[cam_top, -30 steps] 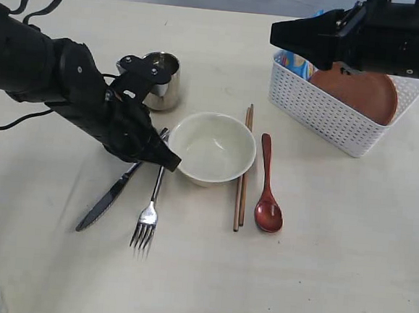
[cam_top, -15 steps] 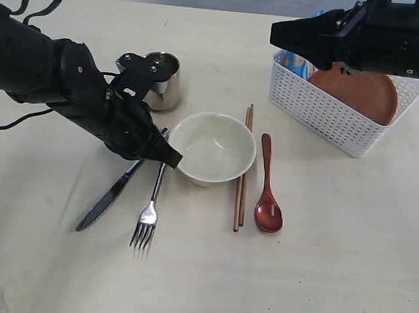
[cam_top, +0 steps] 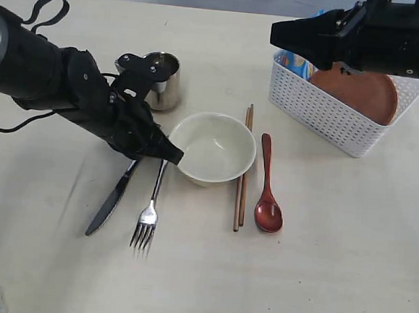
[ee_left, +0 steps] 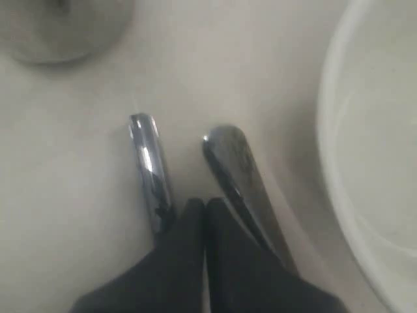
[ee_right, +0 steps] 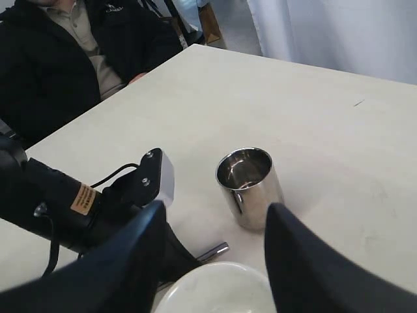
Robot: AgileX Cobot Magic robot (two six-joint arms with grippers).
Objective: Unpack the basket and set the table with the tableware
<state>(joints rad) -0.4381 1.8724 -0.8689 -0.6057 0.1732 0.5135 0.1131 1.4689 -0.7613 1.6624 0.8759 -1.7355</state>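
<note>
The left claw (cam_top: 172,156) is pinched shut on nothing, its tip low between the knife (cam_top: 112,199) and fork (cam_top: 149,210) handles, both running lengthwise away from it. The right claw (cam_top: 284,36) hangs open and empty over the basket (cam_top: 322,111), where the plate (cam_top: 363,92) leans just behind its tips.

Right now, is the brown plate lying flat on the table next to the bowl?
No, the brown plate leans inside the white basket, not yet unpacked.
</note>
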